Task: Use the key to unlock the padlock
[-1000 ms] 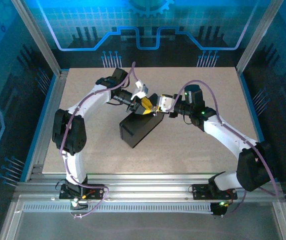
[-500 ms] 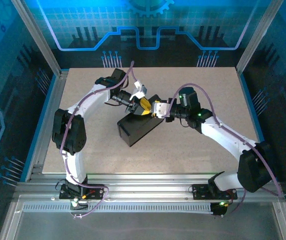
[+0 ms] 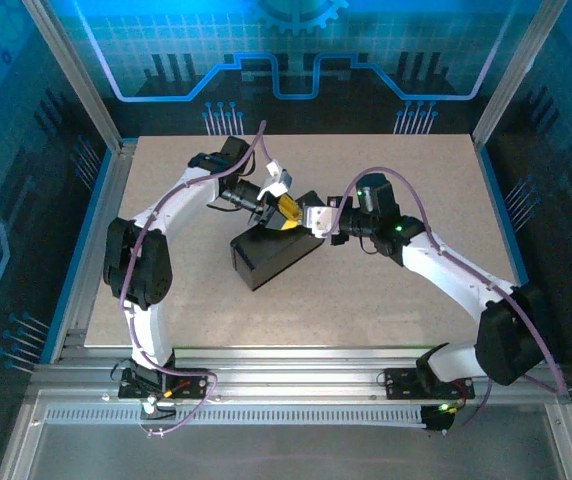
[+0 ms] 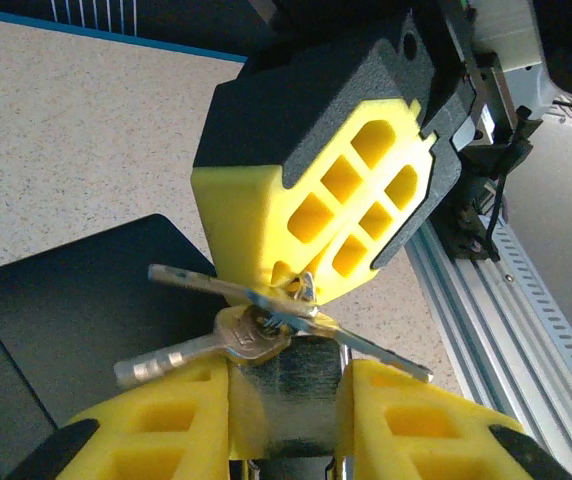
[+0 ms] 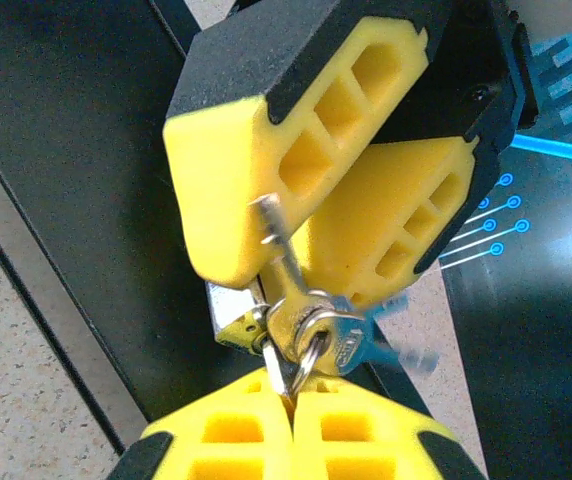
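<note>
Left pincer [image 4: 288, 398]: narrow, its yellow foam fingers [image 4: 156, 430] clamped on either side of the small silvery metal padlock [image 4: 294, 372]. The padlock is held over the far end of the black rectangular box [image 3: 264, 258], which lies on the speckled beige counter [image 3: 396, 290].

Right pincer [image 5: 291, 412]: pressed fully together, tip to tip with the left pincer.

Thin pale silvery metal key [image 5: 277, 365]: hangs at the padlock on a small steel ring [image 5: 313, 342] with other keys. Its lower end runs into the seam between the right pincer's pads and is pinched there. A second blade [image 5: 274, 245] stands up against a left pincer finger.

Whether the key sits in the keyhole: cannot tell.
</note>
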Controlling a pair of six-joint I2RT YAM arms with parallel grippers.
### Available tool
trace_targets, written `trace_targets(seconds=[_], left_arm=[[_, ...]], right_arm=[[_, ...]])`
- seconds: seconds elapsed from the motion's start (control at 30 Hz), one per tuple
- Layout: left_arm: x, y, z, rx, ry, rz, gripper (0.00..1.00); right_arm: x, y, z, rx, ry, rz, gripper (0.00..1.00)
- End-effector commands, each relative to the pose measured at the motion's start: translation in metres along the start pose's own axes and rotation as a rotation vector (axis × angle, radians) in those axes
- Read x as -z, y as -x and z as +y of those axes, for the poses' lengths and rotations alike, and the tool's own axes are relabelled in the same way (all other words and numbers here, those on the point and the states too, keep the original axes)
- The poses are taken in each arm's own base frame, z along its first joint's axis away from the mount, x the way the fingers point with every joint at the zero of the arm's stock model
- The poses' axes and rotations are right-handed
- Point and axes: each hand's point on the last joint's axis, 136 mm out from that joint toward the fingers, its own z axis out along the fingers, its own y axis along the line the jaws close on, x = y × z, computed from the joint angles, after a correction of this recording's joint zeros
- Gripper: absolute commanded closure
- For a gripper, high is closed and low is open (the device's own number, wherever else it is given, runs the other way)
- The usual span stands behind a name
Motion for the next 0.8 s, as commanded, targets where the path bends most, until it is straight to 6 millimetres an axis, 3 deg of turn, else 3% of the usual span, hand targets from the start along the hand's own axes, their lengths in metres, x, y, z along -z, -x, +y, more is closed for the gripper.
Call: trace_targets(seconds=[0.0,0.2,0.43,0.77], left_arm=[[0.004,0.030,-0.007,-0.085,-0.044,-0.097,0.90],[0.000,0.029,-0.007,-0.090,-0.038,-0.088,0.90],[-0.009,0.024,-0.004,-0.132,0.006,-0.054,0.90],[-0.011,0.025,0.009,-0.181,0.101,-0.038,0.90]], right_arm=[[0.008,0.038,0.002,0.001,0.042,-0.090,0.98],[0.017,0.059,0.012,-0.152,0.171,-0.146,1.00],[0.034,0.089,0.015,-0.532,0.385,-0.173,1.00],[0.030,0.078,-0.001,-1.119,0.478,-0.084,1.00]])
